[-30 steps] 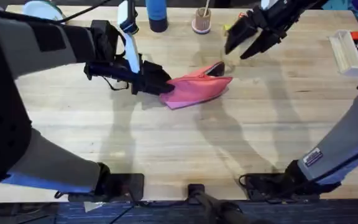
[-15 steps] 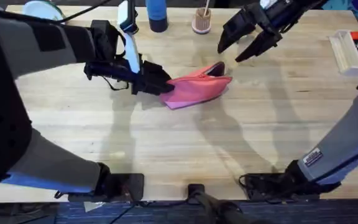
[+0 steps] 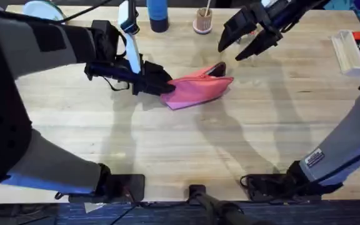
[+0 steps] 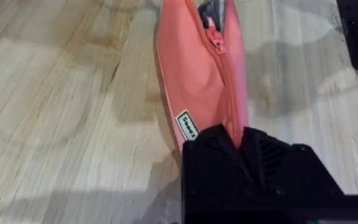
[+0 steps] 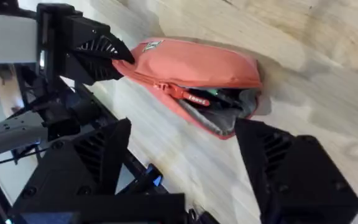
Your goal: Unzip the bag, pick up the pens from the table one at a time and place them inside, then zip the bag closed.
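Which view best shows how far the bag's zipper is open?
The right wrist view: the bag gapes at one end, showing its lining. The left wrist view shows the zipper lengthwise; overhead shows little of the opening.

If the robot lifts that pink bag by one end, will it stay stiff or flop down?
Probably flop: the bag is soft fabric, creased where the left gripper pinches its end. Its zipper mouth gapes, so contents might slide out.

One bag (image 3: 199, 89) lies on one desk (image 3: 186, 150). Two grippers are present, the left gripper (image 3: 158, 82) and the right gripper (image 3: 247, 41). At the far edge stand one blue bottle (image 3: 158, 15), one small cup (image 3: 202, 22) and, seemingly, one clear box (image 3: 349, 51).
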{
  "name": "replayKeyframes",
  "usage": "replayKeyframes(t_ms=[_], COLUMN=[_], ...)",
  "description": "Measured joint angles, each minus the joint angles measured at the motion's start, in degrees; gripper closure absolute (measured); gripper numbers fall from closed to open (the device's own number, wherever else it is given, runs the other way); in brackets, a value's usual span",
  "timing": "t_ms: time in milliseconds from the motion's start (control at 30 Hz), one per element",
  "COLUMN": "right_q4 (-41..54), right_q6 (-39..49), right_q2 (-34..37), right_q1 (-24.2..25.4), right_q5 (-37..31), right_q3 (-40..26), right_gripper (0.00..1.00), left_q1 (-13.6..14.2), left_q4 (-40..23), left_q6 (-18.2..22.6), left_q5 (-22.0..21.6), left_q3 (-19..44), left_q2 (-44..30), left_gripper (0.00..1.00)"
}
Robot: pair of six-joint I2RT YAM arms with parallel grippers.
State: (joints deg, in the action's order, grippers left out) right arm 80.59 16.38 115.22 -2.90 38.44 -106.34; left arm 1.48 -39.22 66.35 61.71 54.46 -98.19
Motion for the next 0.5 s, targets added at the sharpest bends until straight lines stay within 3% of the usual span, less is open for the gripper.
replayKeyframes(t_ms=[300, 500], right_q4=[-1.4, -1.64], right_q6=[0.0, 0.0], right_q2=[0.0, 0.0], right_q1=[-2.56, -5.54], right_q5=[3.09, 4.31], right_q3=[0.28, 5.79], right_gripper=[0.005, 0.005], left_q1=[0.0, 0.0], left_q4=[0.0, 0.0], left_q6=[0.0, 0.0], left_q5=[0.0, 0.0], left_q3=[0.0, 0.0], left_q2=[0.0, 0.0], left_gripper=[0.958, 0.958])
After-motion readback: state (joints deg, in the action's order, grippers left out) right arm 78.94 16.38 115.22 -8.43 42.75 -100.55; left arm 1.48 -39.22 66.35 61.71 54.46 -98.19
